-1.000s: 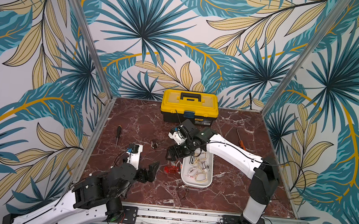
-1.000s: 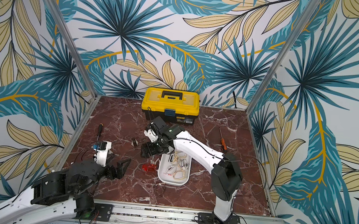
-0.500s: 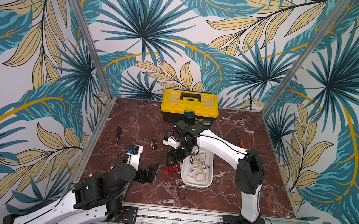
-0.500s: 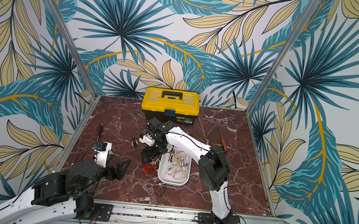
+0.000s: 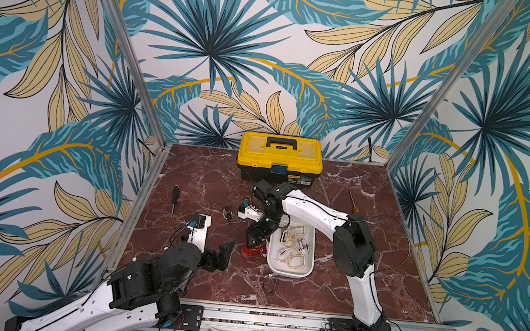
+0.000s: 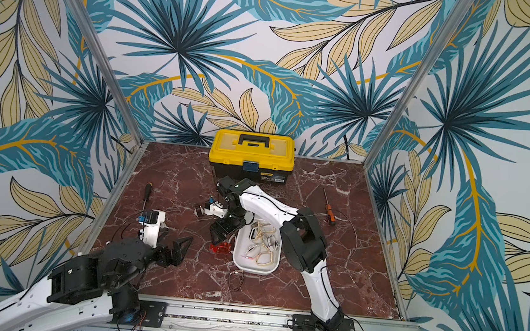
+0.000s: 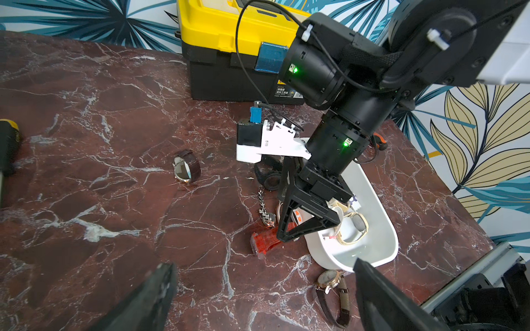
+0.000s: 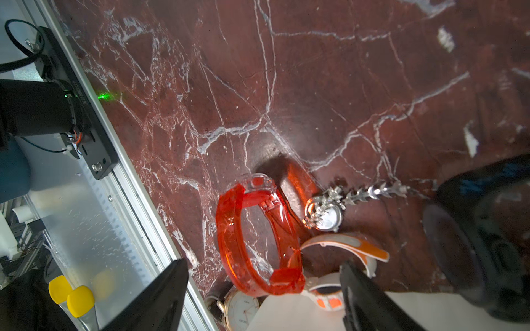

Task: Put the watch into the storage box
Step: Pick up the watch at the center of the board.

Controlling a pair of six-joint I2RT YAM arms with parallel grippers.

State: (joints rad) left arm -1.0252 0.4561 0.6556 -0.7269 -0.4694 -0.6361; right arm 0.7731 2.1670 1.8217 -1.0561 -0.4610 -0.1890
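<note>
The white storage box (image 5: 287, 272) (image 6: 255, 269) (image 7: 381, 212) sits mid-table with several watches in it. A translucent red watch (image 5: 252, 252) (image 6: 221, 249) (image 7: 265, 242) (image 8: 226, 229) lies on the marble just to the left of the box. My right gripper (image 5: 254, 242) (image 6: 221, 235) (image 8: 263, 298) points down over it, open, its fingers straddling the watch's near end without gripping. My left gripper (image 5: 220, 256) (image 6: 176, 250) (image 7: 263, 301) hovers open and empty, left of the red watch.
More watches lie loose: a silver chain one (image 8: 324, 215), an orange-white one (image 8: 344, 246), a black one (image 7: 271, 177), a brown one (image 7: 186, 169), and a gold one with a brown strap (image 7: 329, 282) in front of the box. A yellow toolbox (image 5: 279, 159) stands at the back, with screwdrivers (image 5: 174, 197) (image 5: 353, 201) at the sides.
My right gripper has moved forward and down over the red watch, and its elbow has swung in toward the box. The left arm has not moved.
</note>
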